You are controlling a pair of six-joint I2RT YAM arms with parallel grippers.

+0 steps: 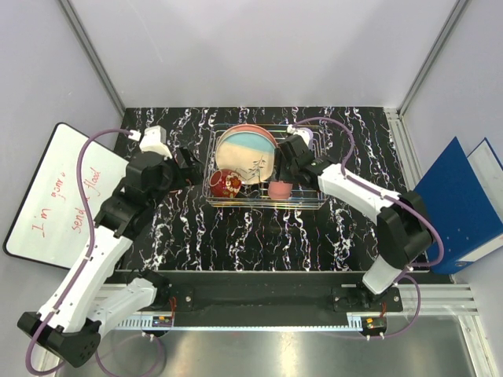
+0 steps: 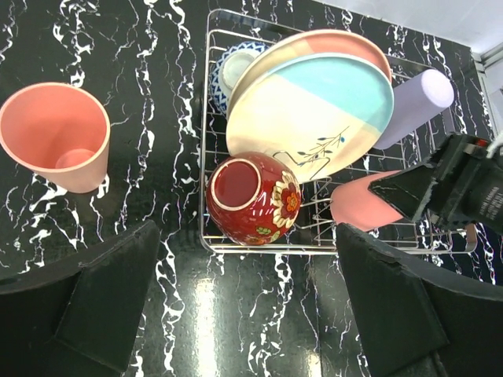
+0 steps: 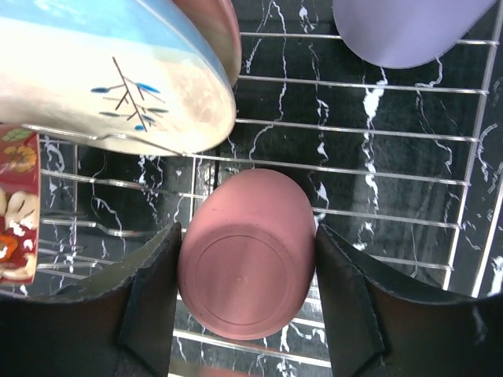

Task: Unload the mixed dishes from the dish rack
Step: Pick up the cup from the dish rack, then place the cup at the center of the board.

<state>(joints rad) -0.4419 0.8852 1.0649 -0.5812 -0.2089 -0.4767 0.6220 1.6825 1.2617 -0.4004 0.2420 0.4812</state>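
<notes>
The dish rack stands mid-table. It holds a cream/blue plate leaning on a cream/pink plate, a red patterned bowl on its side, a blue-white bowl and a lavender cup. My right gripper is shut on an upside-down pink cup on the rack wires, one finger pressing each side; the cup also shows in the top view. My left gripper is open and empty over the table, just left of the rack. A second pink cup stands upright on the table.
A whiteboard lies at the table's left edge. Blue binders lie at the right. The black marble tabletop shows around the rack.
</notes>
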